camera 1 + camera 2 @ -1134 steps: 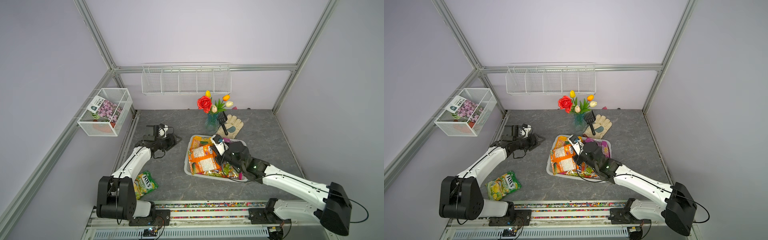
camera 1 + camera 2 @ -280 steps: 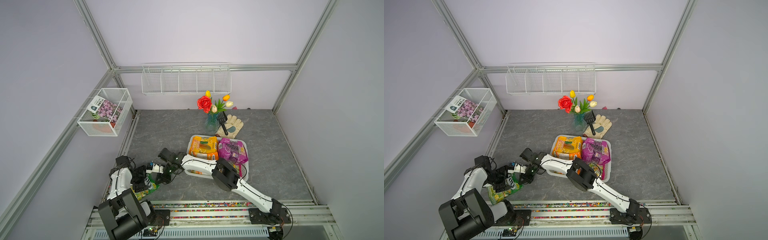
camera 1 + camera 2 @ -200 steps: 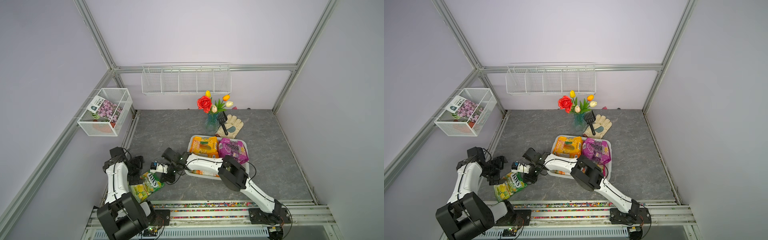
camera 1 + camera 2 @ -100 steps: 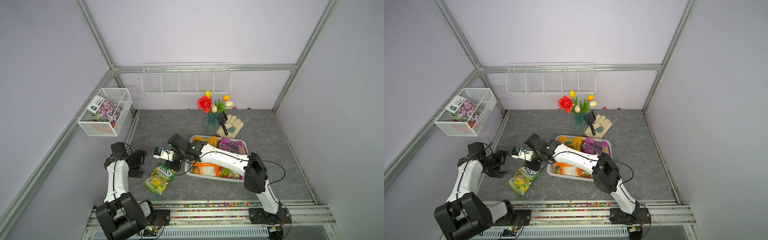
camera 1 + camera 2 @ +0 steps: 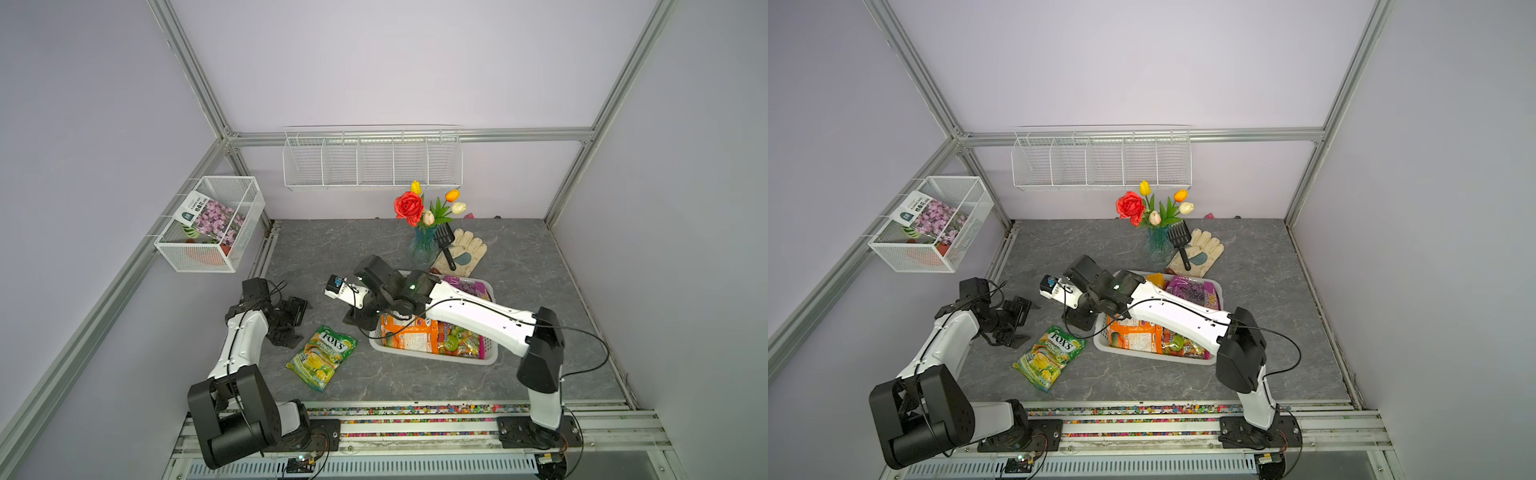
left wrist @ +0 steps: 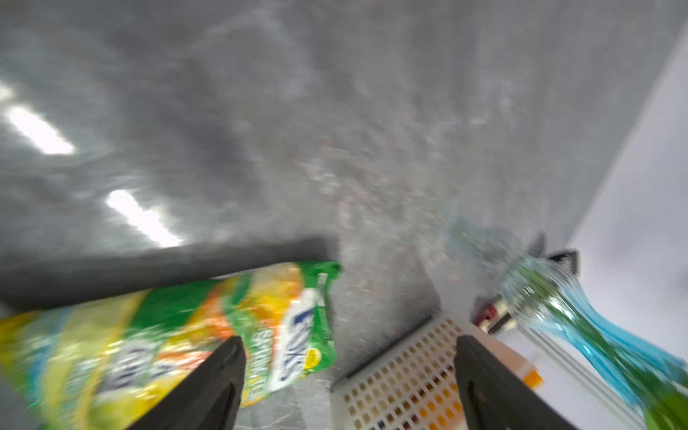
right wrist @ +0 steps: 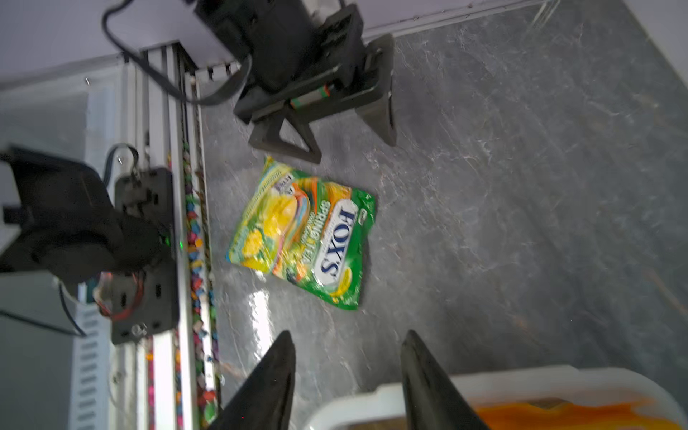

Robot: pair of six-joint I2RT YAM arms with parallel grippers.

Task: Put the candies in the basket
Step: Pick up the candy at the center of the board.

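- Closest to the front rail, the green bag (image 5: 322, 357) lies flat on the grey table (image 5: 540, 270). It is outside the basket (image 5: 489, 356), just beside its left end, and nothing is touching it.
- The left gripper (image 6: 348, 338) sits low beside the bag's far corner. Its jaws are spread wide and there is nothing in them.
- The right gripper (image 7: 347, 335) hangs over the gap between the bag and the basket's corner. Its jaws are partly spread and it holds nothing.
- The basket has an orange bag (image 5: 409, 332), a purple bag (image 5: 471, 289) and some more bright packets along its front edge. The right arm lies across the middle, so I can't count them all.
- To my eye the job is nearly done. Only this green bag is left on the table, and it needs picking up and a short carry into the basket.
- Further back are a vase of flowers (image 5: 424, 245), a glove (image 5: 463, 251) and a wire rack (image 5: 372, 160) on the wall, none of them part of the job.
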